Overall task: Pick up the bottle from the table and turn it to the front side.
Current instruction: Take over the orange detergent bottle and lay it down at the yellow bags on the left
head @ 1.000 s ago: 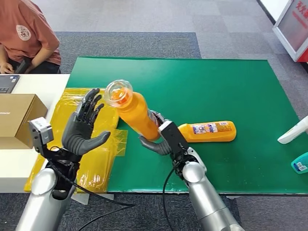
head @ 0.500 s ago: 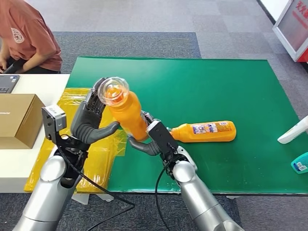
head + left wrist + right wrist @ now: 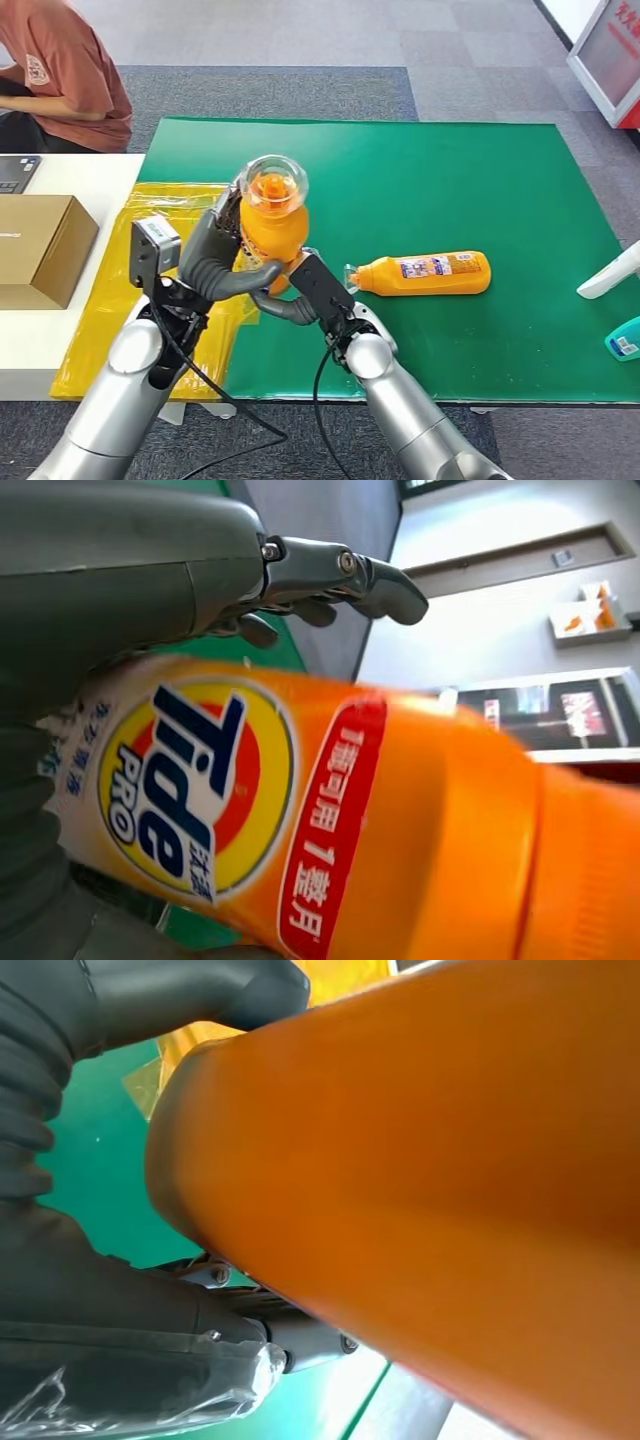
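An orange Tide bottle (image 3: pixel 273 228) with a clear cap stands nearly upright above the green mat (image 3: pixel 453 180), cap tilted toward me. My left hand (image 3: pixel 215 255) is open against its left side, thumb across the front. My right hand (image 3: pixel 290 300) grips its lower part from below and behind. The left wrist view shows the bottle (image 3: pixel 302 820) with its Tide label facing that camera, the left hand's fingers (image 3: pixel 340 575) stretched out beside it. In the right wrist view the plain orange back of the bottle (image 3: pixel 423 1180) lies against the right hand (image 3: pixel 113 1310).
A second orange bottle (image 3: pixel 426 272) lies on its side on the mat to the right. Yellow plastic sheeting (image 3: pixel 136 290) covers the mat's left edge. A brown box (image 3: pixel 38 245) sits on the white table, where a person (image 3: pixel 60 80) sits. White and teal bottles (image 3: pixel 615 300) lie far right.
My left hand has moved right from open beside the bottle to open against it. The bottle has swung from leaning left to nearly upright, and my right arm shifted slightly left.
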Tool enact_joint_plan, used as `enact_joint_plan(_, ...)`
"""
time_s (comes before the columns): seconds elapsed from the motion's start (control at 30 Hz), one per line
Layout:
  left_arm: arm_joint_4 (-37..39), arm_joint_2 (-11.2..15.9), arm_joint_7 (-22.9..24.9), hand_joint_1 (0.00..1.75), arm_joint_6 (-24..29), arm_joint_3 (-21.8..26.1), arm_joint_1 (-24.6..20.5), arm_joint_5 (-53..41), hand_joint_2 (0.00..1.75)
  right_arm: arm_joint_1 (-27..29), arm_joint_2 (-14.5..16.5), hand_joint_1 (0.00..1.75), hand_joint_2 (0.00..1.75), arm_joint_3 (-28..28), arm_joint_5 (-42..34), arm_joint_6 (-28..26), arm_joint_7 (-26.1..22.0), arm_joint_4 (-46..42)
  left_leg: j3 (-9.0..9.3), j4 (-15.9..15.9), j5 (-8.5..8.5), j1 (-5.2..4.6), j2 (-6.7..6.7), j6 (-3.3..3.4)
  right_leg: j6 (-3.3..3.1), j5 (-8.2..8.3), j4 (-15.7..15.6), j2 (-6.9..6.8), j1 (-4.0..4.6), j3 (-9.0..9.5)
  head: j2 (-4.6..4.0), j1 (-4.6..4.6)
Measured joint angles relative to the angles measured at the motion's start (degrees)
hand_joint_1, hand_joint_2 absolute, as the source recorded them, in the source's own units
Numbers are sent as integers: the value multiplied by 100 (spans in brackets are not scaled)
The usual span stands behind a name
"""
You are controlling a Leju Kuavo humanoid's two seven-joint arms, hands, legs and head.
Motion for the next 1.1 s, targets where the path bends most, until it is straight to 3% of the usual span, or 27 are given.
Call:
enact_joint_plan(0.6, 195, 212, 63, 0, -82, -314, -100, 77, 175, -12, -95, 175, 175, 140, -100, -112, -20, 162, -2, 0, 0, 0, 0, 0, 0, 0, 1, 0, 0, -1, 0, 0)
enact_joint_plan(1.1, 284, 246, 46, 0, 176, -346, -221, -266, 175, -139, -184, 175, 175, 473, 815, -812, 209, 280, -3, 0, 1, 0, 0, 0, -1, 1, 2, 0, 0, -1, 0, -1)
